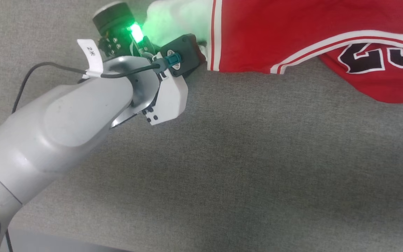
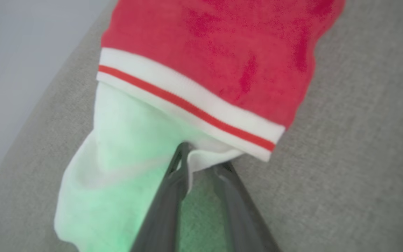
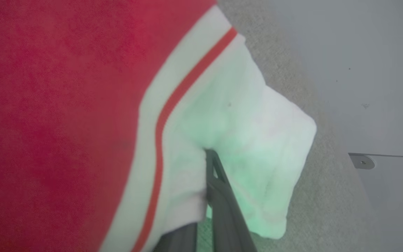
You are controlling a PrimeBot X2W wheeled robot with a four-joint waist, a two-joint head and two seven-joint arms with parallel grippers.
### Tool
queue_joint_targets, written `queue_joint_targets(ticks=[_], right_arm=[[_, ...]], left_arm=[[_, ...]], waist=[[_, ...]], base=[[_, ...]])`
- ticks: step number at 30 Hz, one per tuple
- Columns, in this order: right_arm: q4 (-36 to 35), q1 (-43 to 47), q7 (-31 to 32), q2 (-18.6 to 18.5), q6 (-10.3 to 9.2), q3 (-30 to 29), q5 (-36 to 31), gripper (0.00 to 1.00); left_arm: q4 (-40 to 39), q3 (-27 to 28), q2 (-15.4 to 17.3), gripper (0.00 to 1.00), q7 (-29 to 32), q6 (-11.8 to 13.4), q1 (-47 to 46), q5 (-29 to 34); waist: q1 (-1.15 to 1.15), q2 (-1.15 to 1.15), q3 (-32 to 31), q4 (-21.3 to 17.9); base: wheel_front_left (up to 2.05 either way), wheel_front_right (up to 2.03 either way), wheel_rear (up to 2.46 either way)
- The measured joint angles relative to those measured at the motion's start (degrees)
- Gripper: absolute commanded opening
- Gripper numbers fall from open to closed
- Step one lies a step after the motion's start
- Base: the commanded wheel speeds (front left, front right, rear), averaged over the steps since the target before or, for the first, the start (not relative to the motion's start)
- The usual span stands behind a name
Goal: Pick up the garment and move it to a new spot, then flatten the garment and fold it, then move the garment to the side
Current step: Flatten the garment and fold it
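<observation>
The garment (image 1: 292, 31), a red jersey with white-striped trim and black number 23, lies bunched at the top right of the head view. Its white sleeve (image 1: 177, 17) glows green beside my left arm's wrist (image 1: 178, 57). In the left wrist view my left gripper (image 2: 203, 159) has its two dark fingers drawn close on a fold of the garment's (image 2: 205, 45) white sleeve, just below the striped trim. In the right wrist view my right gripper (image 3: 201, 164) is shut on the garment's (image 3: 54, 105) other white sleeve, with one finger (image 3: 219, 189) showing and the other under the cloth.
The grey cloth-covered table (image 1: 257, 157) spreads wide below and to the left of the garment. Its front edge (image 1: 65, 243) runs along the bottom left of the head view. A black cable (image 1: 40, 66) with a white tag loops over my left forearm.
</observation>
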Motion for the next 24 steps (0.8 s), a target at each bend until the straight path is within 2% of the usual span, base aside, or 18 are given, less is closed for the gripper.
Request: queue_joint_targets(ticks=[4, 9, 13, 18, 19, 20, 21, 24], right_arm=[[0.77, 0.68, -2.46, 0.66, 0.01, 0.52, 0.98, 0.00], [0.68, 1.72, -7.17, 0.27, 0.08, 0.83, 3.26, 0.00], [-0.20, 1.74, -11.21, -1.15, 0.08, 0.48, 7.44, 0.00], [-1.96, 1.93, -14.11, -4.76, 0.08, -0.76, 11.88, 0.00], [-1.96, 1.93, -14.11, -4.76, 0.08, -0.76, 11.88, 0.00], [-2.97, 2.33, -14.92, -6.04, 0.08, -1.83, 15.02, 0.00], [-2.97, 2.33, -14.92, -6.04, 0.08, -1.83, 15.02, 0.00], [-3.18, 3.39, -15.85, -7.20, 0.08, -2.92, 18.42, 0.00]], left_arm=[[-0.30, -0.21, 0.87, 0.00, -0.65, 0.00, 0.67, -4.90], [-1.74, -0.26, 3.22, 0.00, -2.75, 0.00, 0.81, -14.32], [-2.53, -0.26, 5.54, 0.00, -6.55, 0.00, 0.34, -22.23], [-4.91, -0.24, 7.91, 0.00, -10.92, 0.01, -0.99, -31.29], [-4.91, -0.24, 7.91, 0.00, -10.92, 0.01, -0.99, -31.29], [-6.83, -0.16, 8.89, 0.00, -12.02, 0.00, -1.21, -35.55], [-6.83, -0.16, 8.89, 0.00, -12.02, 0.00, -1.21, -35.55], [-9.32, 0.00, 10.26, 0.00, -12.38, 0.00, -1.30, -41.28]], waist=[[0.00, 0.00, -1.41, -0.63], [0.00, 0.00, -4.34, -1.51], [0.00, 0.00, -7.35, -2.34], [0.00, 0.00, -11.16, -3.50], [0.00, 0.00, -11.16, -3.50], [0.00, 0.00, -12.31, -4.03], [0.00, 0.00, -12.31, -4.03], [0.00, 0.00, -13.07, -5.09]], base=[[0.00, 0.00, 0.00], [0.00, 0.00, 0.00], [0.00, 0.00, 0.00], [0.00, 0.00, 0.00], [0.00, 0.00, 0.00], [0.00, 0.00, 0.00], [0.00, 0.00, 0.00], [0.00, 0.00, 0.00]])
